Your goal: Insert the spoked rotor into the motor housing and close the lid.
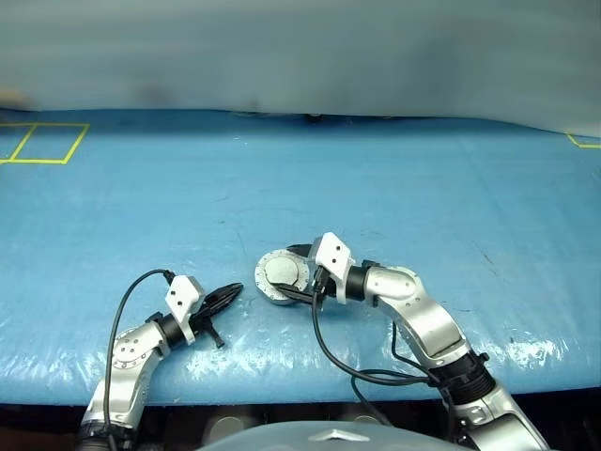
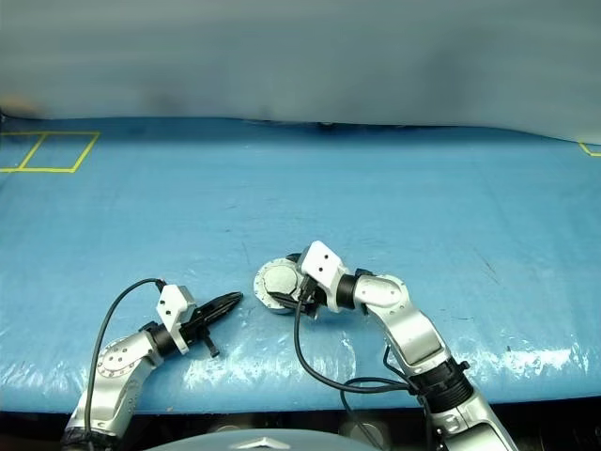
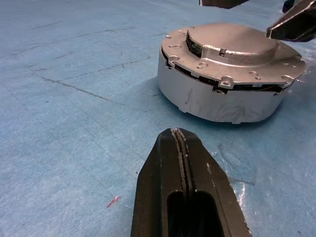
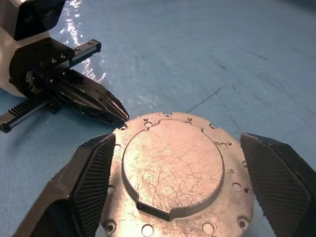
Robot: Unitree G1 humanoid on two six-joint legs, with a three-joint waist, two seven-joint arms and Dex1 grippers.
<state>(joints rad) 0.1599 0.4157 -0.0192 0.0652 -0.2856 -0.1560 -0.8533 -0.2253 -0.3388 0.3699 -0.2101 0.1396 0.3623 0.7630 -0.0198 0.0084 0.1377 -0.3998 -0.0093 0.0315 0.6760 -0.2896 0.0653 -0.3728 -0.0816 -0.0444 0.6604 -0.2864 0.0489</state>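
Lid [image 4: 173, 168] down flat on housing [image 3: 217, 101], plain outer face up, on blue table [image 1: 376, 178] near the front edge; looks closed, thin dark seam visible round the rim in the left wrist view. Rotor hidden, presumably inside, cannot confirm. Right gripper [image 4: 177, 182] spread wide, fingers either side of the lid, over it, holding nothing; contact with lid not clear. Left gripper [image 3: 183, 148] pinched tight, empty, just beside the housing, tip aimed at it, not touching. Risks, as judged: lid maybe not fully seated, so seam could mean rotor sitting proud or hinge springing back once pressure is off. Right fingers close to rim, so a careless pull-back could snag the lid edge and flip it open or drag the housing across the slick table. Left tip near enough to nudge the housing if moved forward.
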